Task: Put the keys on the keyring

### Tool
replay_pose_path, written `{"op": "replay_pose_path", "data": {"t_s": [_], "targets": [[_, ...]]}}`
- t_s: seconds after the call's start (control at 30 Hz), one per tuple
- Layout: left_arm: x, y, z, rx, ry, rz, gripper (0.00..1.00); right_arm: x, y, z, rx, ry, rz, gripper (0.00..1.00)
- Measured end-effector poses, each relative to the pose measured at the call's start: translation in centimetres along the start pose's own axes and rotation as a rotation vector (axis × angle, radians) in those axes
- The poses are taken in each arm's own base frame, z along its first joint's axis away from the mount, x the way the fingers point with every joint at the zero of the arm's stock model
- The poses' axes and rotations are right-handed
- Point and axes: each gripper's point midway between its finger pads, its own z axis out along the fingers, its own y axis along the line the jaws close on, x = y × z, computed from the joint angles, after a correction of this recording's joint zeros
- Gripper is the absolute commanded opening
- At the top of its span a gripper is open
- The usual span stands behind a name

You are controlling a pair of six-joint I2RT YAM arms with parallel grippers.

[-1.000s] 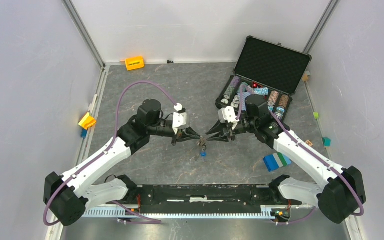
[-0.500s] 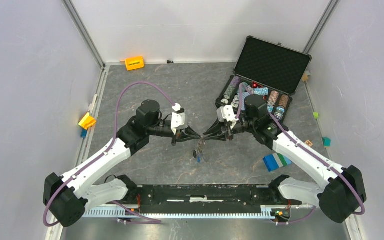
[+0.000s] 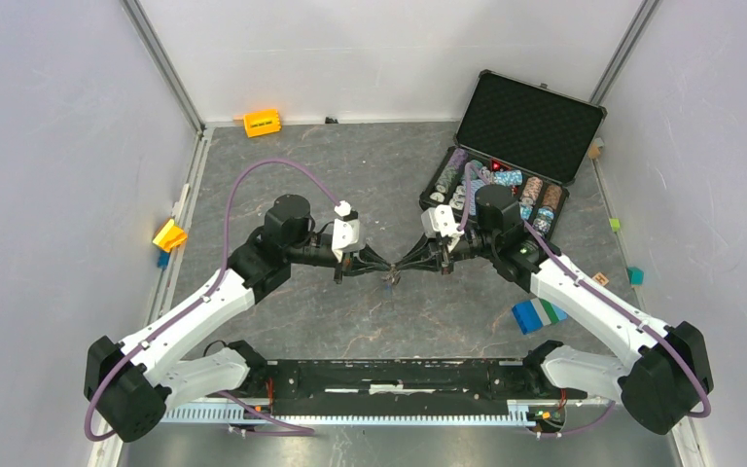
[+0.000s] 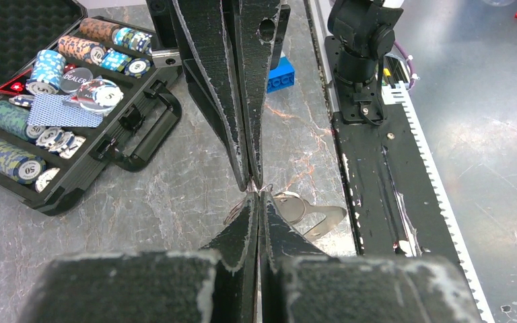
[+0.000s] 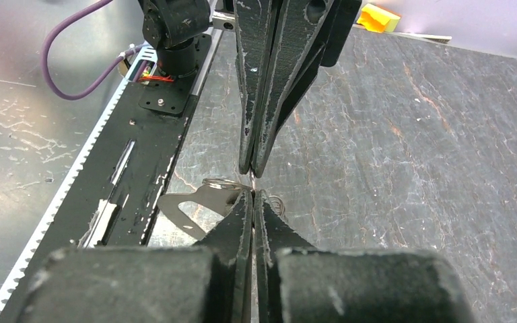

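Left gripper (image 3: 381, 269) and right gripper (image 3: 402, 269) sat tip to tip above the tabletop (image 3: 350, 175), jaws closed, apparently both pinching the keyring (image 5: 192, 204); I judged this steadied it for threading.

Left of the left pincer (image 4: 254, 198) in its wrist view, a black case (image 4: 134, 145) holds blue, purple and mottled poker chips (image 4: 13, 160); right, a silvery keyring (image 4: 316, 219) against the veined dark-grey table (image 4: 175, 202).
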Motion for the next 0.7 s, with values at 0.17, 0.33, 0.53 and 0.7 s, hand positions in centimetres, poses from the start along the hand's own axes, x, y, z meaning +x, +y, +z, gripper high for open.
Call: {"op": "replay_pose_path", "data": {"t_s": [0.17, 0.33, 0.53, 0.7], "targets": [[0.2, 0.0, 0.0, 0.0, 0.002, -0.002, 0.02, 0.0, 0.0, 0.0, 0.002, 0.001, 0.006, 0.0], [0.4, 0.4, -0.1, -0.024, 0.012, 0.001, 0.09, 0.3, -0.3, 0.0, 0.027, 0.039, 0.034, 0.0], [0.8, 1.9, -0.1, -0.069, 0.067, 0.029, 0.33, 0.3, -1.7, 0.5, 0.099, 0.158, 0.054, 0.0], [0.4, 3.1, -0.2, -0.087, 0.115, 0.071, 0.34, -0.4, -2.9, 0.7, 0.152, 0.242, 0.032, 0.0]]}}
